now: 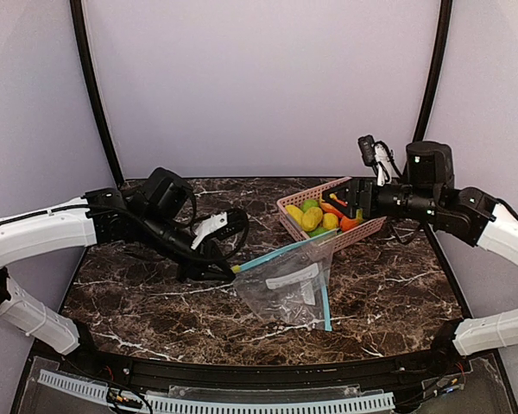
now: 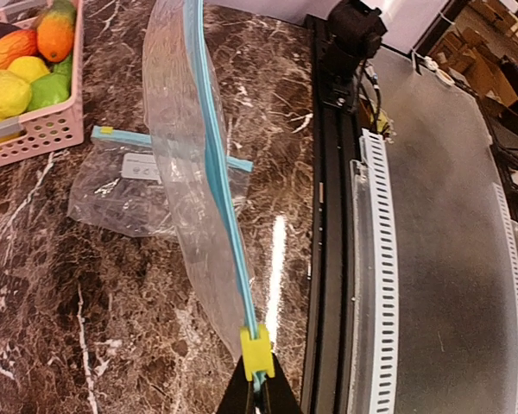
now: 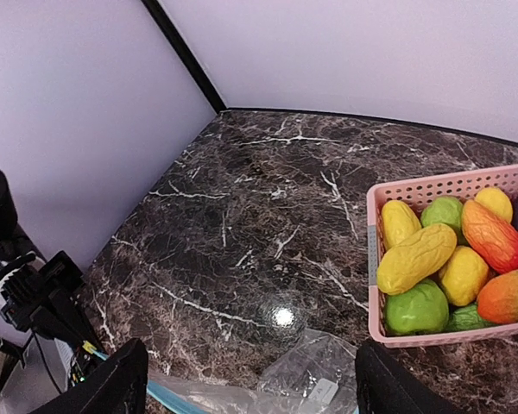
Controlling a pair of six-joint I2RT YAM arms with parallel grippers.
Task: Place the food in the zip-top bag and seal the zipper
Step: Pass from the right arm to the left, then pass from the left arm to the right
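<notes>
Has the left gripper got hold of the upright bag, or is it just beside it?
Touching. The left wrist view shows the left gripper pinched on the blue zipper edge of the zip-top bag, just below the yellow slider, with no gap.

**No legible writing in any view**

The only printed surfaces are the white labels (image 2: pixel 142 166) on two clear zip-top bags, one lying flat on the tabletop (image 2: pixel 86 328) and one held up by the left gripper. The labels carry faint grey markings. They are too small and blurred to make out as words or numbers, both from above and from the two wrist cameras. No brand name, number or sign can be read.
</notes>
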